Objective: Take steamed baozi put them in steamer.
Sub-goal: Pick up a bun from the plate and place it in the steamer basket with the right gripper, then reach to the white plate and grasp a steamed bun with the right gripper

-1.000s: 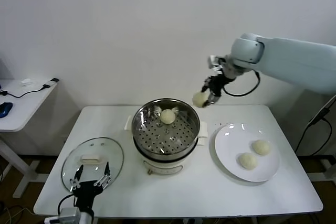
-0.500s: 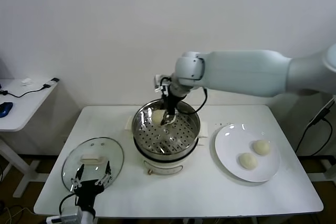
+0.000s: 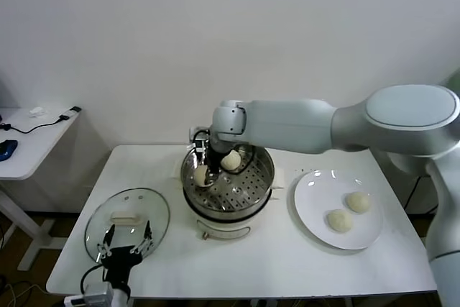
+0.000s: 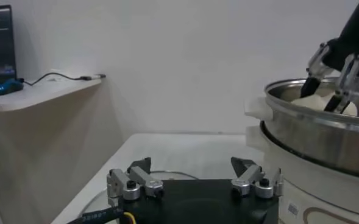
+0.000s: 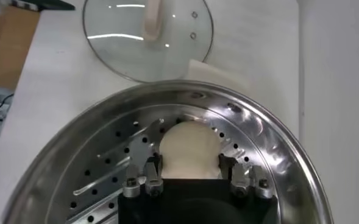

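Observation:
My right gripper (image 3: 205, 170) reaches down into the steamer (image 3: 266, 175), opening around a cream-white baozi (image 3: 201, 176) at the left side of the perforated tray. In the right wrist view the baozi (image 5: 190, 149) sits between the fingers (image 5: 151, 175), low over the tray inside the steamer's steel wall (image 5: 275, 159). A second baozi (image 3: 231, 160) lies at the back of the tray. Two more baozi (image 3: 357, 202) (image 3: 339, 221) lie on the white plate (image 3: 315, 198). My left gripper (image 3: 123, 245) is open and empty over the glass lid, parked at the front left.
The glass lid (image 3: 128, 221) with a white knob lies flat left of the steamer, and shows in the right wrist view (image 5: 147, 36). The left wrist view shows the steamer's side (image 4: 325, 137). A side table (image 3: 29, 141) stands off to the far left.
My right arm carried the baozi from above the steamer's right side across and down into the pot, ending at its left side. The left arm has not moved.

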{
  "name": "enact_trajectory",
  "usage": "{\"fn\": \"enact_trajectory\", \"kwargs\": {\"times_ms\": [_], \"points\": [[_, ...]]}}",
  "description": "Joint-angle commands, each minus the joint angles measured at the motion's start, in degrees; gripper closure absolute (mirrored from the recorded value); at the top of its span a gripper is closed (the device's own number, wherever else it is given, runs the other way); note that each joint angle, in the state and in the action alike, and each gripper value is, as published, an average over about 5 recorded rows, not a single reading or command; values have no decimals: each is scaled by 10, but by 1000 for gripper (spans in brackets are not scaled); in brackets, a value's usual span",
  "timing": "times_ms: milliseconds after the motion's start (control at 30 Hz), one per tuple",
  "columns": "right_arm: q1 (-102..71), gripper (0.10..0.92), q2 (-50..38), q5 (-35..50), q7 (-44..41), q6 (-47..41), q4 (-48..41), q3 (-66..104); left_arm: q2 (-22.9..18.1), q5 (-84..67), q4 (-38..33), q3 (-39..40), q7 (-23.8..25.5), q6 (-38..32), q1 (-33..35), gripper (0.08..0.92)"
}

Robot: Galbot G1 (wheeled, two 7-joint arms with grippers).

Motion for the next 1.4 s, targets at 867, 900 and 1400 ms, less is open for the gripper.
{"fn": "enact_trajectory", "kwargs": {"times_ms": [867, 900, 1400], "points": [[129, 203, -510, -252, -216, 188, 198, -119, -7, 10, -8, -1, 4, 2, -3, 177], [106, 203, -521, -268, -211, 183, 197, -108, -7, 11, -8, -1, 4, 1, -3, 177], [-180, 203, -551, -387, -167, 146, 127, 101, -8, 21, -11, -4, 8, -4, 8, 177]]}}
